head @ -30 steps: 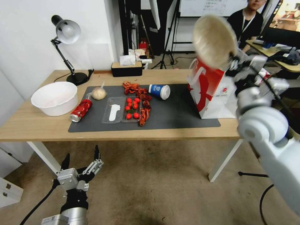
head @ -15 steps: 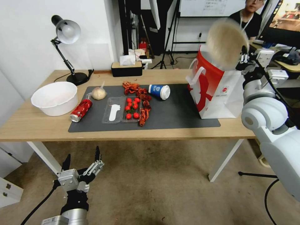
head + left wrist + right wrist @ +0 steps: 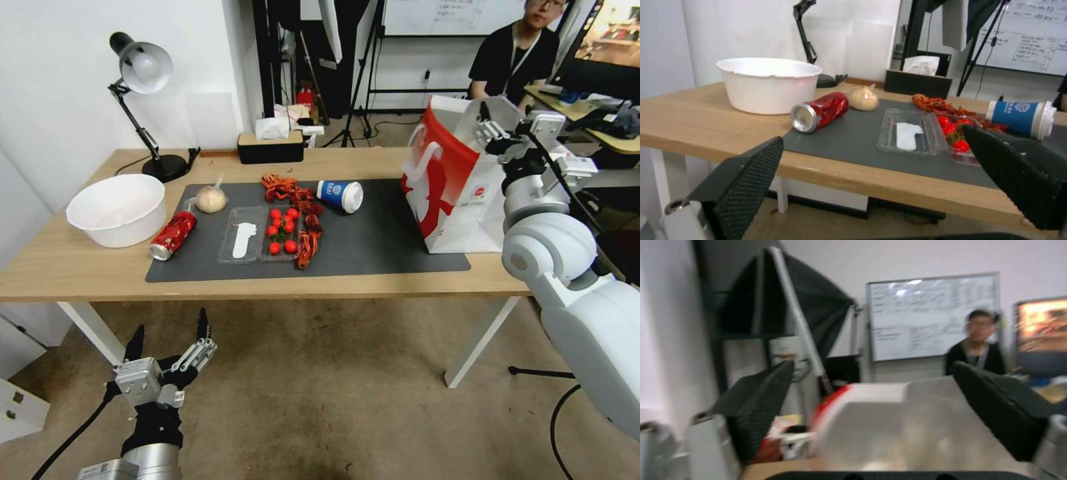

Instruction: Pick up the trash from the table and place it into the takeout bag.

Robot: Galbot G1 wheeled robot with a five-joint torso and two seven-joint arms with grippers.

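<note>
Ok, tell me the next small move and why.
Probably lift the right gripper clear of the bag and swing it toward the blue cup. Its jaws stand open and empty above the bag's mouth, while the cup, can and bun lie on the mat. The left gripper is held open in front of the table.
</note>
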